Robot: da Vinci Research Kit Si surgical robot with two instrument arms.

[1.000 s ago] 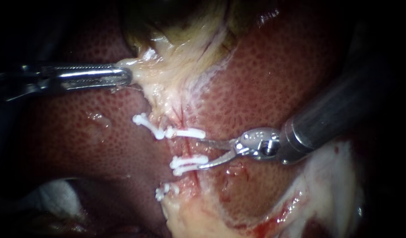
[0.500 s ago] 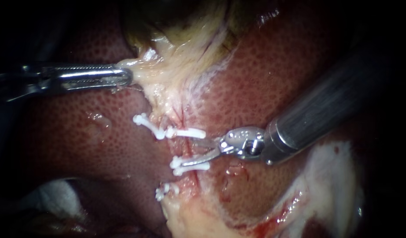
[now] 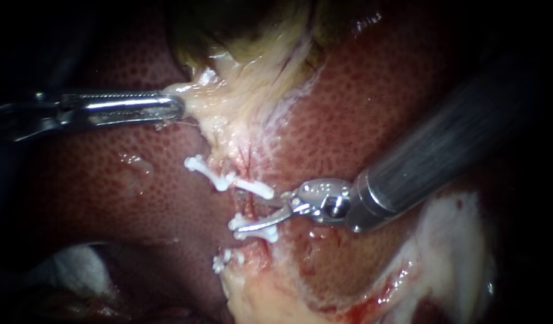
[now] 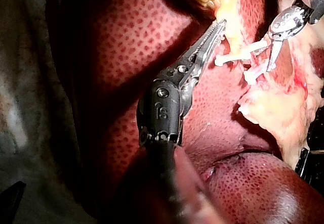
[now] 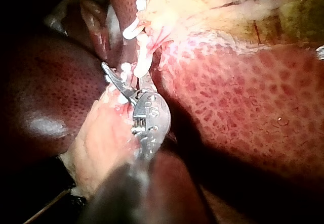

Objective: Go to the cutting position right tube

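Liver (image 3: 360, 108): a wet, soft, glistening bed under the whole site. The blade tips should stay clear of it.
Gallbladder tissue (image 3: 246, 90): pale and stringy, drawn toward the left. That tension lifts the tube, so the pull should stay steady.
Right instrument (image 3: 255, 211): its blades are spread and straddle the tube from the right. It is best squared across the tube, with both tips showing past the far side before any closing.
Left instrument (image 3: 168, 107): its jaws are pinched on the edge of the pale tissue.
Tube (image 3: 248, 207): a thin reddish strand between the open blades. It is probably the right tube, though the tissue hides any neighbour.
Clips: the upper clip (image 3: 228, 180), middle clip (image 3: 252, 231) and lower clip (image 3: 225, 260) are white. The lower blade lies along the middle clip.
Gap between upper and middle clips: tight, so the cut line should sit midway, with metal off both clips.
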